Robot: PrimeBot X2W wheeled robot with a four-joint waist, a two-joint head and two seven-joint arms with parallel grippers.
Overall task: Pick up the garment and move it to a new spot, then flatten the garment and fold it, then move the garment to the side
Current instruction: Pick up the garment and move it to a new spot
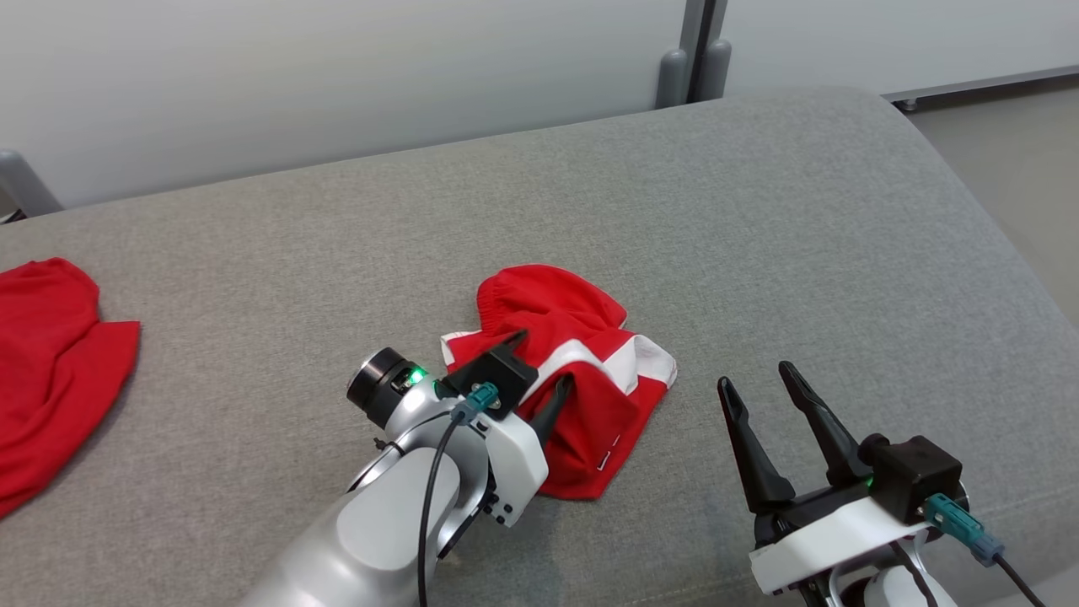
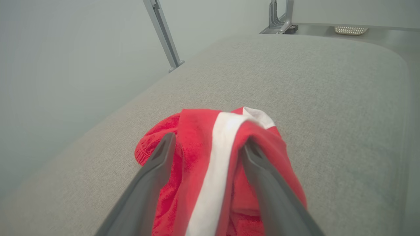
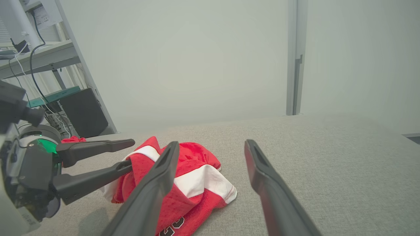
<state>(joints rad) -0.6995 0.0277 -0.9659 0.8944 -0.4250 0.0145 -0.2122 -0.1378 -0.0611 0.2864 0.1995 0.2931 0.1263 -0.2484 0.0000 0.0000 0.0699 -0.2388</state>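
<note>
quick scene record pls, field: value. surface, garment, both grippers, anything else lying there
surface: gray cushion
garment: red with white stripes, crumpled, near the middle of the cushion
left gripper: open, straddling a raised fold of the garment
right gripper: open, holding nothing, to the right of the garment and apart from it
other: red cloth at the cushion's left edge
task state: garment not yet flattened or folded

Grey cushion bears a crumpled red-and-white garment and a red cloth.
</note>
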